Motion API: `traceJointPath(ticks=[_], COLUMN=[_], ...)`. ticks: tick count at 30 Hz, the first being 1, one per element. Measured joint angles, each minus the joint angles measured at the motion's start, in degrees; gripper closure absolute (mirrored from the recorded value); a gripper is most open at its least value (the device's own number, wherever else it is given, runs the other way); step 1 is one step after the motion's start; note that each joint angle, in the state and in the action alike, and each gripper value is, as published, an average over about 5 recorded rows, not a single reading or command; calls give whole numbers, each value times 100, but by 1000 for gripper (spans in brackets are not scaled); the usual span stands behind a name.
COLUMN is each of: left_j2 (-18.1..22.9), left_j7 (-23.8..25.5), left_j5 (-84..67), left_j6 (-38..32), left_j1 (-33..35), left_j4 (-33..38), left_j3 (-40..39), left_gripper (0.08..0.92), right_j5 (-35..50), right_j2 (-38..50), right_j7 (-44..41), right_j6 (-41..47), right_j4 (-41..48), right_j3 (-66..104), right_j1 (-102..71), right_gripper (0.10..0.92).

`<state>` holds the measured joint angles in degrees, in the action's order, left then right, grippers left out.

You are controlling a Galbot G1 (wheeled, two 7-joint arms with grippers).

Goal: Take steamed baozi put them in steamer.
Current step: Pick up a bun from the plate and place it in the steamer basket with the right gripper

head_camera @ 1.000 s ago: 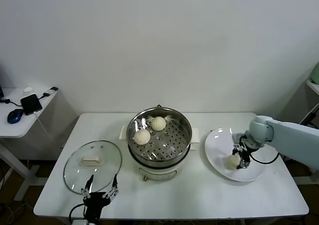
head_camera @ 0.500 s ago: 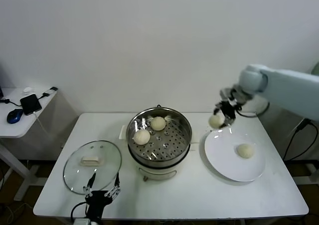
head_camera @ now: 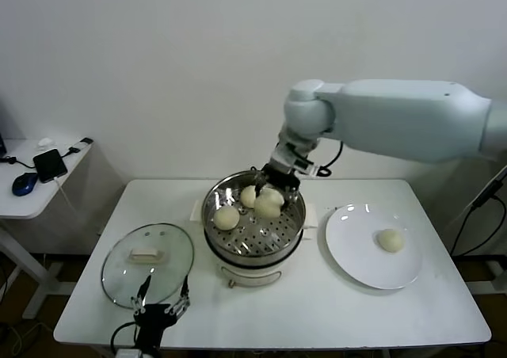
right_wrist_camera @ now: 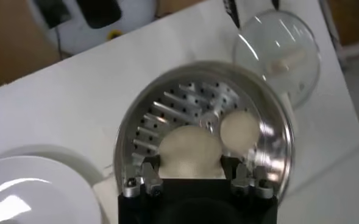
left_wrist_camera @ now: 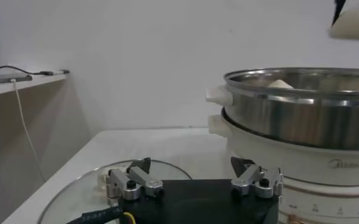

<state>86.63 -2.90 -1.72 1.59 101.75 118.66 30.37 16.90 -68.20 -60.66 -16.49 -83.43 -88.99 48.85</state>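
Note:
My right gripper (head_camera: 271, 193) is shut on a cream-white baozi (head_camera: 268, 204) and holds it over the steamer (head_camera: 293, 230), a shiny steel pot on a white base. Two more baozi lie on its perforated tray, one (head_camera: 226, 218) at the left and one (head_camera: 249, 195) at the back. A fourth baozi (head_camera: 390, 240) lies on the white plate (head_camera: 355, 251). In the right wrist view the held baozi (right_wrist_camera: 190, 152) sits between the fingers above the tray (right_wrist_camera: 167, 115), next to another baozi (right_wrist_camera: 239, 129). My left gripper (head_camera: 161, 304) is open and empty at the table's front left.
The round glass lid (head_camera: 147, 255) lies flat left of the steamer, just ahead of the left gripper (left_wrist_camera: 191, 165). A side table (head_camera: 32, 196) with a phone and a mouse stands at the far left. The steamer's wall (left_wrist_camera: 301, 119) rises close beside the left gripper.
My right gripper lifted one baozi off the plate and carried it left to above the steamer. One baozi stays on the plate. The left arm has not moved.

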Motion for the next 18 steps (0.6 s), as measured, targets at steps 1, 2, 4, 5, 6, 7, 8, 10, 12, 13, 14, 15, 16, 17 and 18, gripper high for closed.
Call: traceJointPath(ticks=[1, 2, 4, 5, 6, 7, 8, 10, 12, 13, 14, 15, 16, 17, 18], left_j2=[3, 7, 16, 19, 23, 26, 29, 34, 37, 37, 38, 38, 38, 38, 38], left_j7=[0, 0, 0, -1, -2, -3, -4, -7, -9, -10, -11, -12, -13, -14, -15], left_j5=[0, 0, 0, 0, 0, 0, 0, 0, 0, 0, 0, 0, 0, -1, -1], left_j6=[-2, -4, -9, -11, -14, -18, -21, -29, -34, -36, -38, -40, -42, -44, -46], left_j1=[5, 10, 17, 19, 20, 21, 22, 25, 29, 30, 32, 33, 34, 35, 36], left_j4=[6, 12, 20, 20, 17, 15, 12, 5, -3, -8, -13, -16, -18, -21, -24], left_j3=[-1, 0, 3, 6, 9, 10, 11, 12, 13, 15, 18, 21, 24, 26, 28], left_gripper=[177, 177, 177, 177, 177, 177, 177, 177, 177, 177, 177, 177, 177, 177, 177], right_j5=[-80, -161, -318, -393, -468, -540, -609, -746, -867, -922, -972, -1018, -1058, -1093, -1122], right_j2=[-69, -132, -241, -288, -333, -375, -415, -493, -562, -593, -621, -647, -669, -687, -703], right_j7=[22, 44, 91, 115, 139, 163, 189, 242, 291, 311, 328, 341, 353, 362, 369], right_j6=[-82, -157, -284, -337, -386, -433, -477, -557, -626, -657, -688, -719, -748, -775, -802], right_j4=[14, 33, 80, 106, 135, 165, 197, 270, 347, 386, 423, 461, 497, 532, 568], right_j3=[-7, -14, -22, -24, -24, -22, -18, -2, 19, 31, 42, 53, 62, 70, 76], right_j1=[-60, -126, -260, -327, -396, -465, -533, -673, -809, -874, -934, -991, -1044, -1091, -1133], right_gripper=[355, 355, 355, 355, 355, 355, 355, 355, 354, 353, 350, 343, 336, 329, 317])
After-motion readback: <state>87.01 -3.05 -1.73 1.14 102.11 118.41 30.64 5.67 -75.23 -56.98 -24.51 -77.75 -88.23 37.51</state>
